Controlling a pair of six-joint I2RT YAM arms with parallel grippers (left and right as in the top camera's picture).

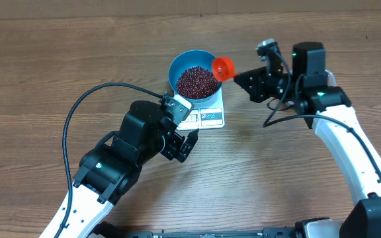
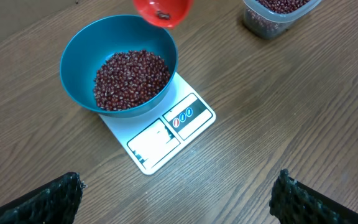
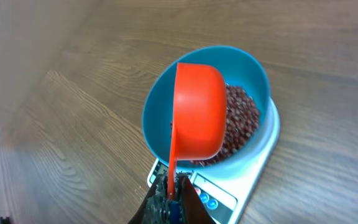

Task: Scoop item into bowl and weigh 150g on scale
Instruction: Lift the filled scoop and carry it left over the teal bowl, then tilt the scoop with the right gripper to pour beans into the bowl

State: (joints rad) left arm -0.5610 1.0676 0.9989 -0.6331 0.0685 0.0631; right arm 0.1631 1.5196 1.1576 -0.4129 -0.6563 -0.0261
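Wood-grain table (image 1: 45,66) fills every view. Near its middle sits the white kitchen scale (image 2: 166,134), its grey display and row of buttons along the edge facing the left arm. The bright blue bowl (image 2: 82,62) stands on the far part of the scale, overhanging the platform on both sides and leaving the display strip uncovered. A mound of small dark red-brown beans (image 2: 132,78) lies in the bowl, covering its bottom and sitting well below the rim.

The right gripper (image 3: 174,190) has its fingers pressed together on the thin handle of an orange-red scoop (image 3: 197,109). The scoop's cup hangs tilted over the bowl's rim on the side towards the right arm, with its rounded underside turned to the wrist camera.

The left gripper (image 2: 176,208) hovers above bare table just beside the scale's display edge, its fingers spread wide and holding nothing.

A clear plastic tub (image 2: 260,25) with more beans stands apart from the scale, cut off by the top edge of the left wrist view.
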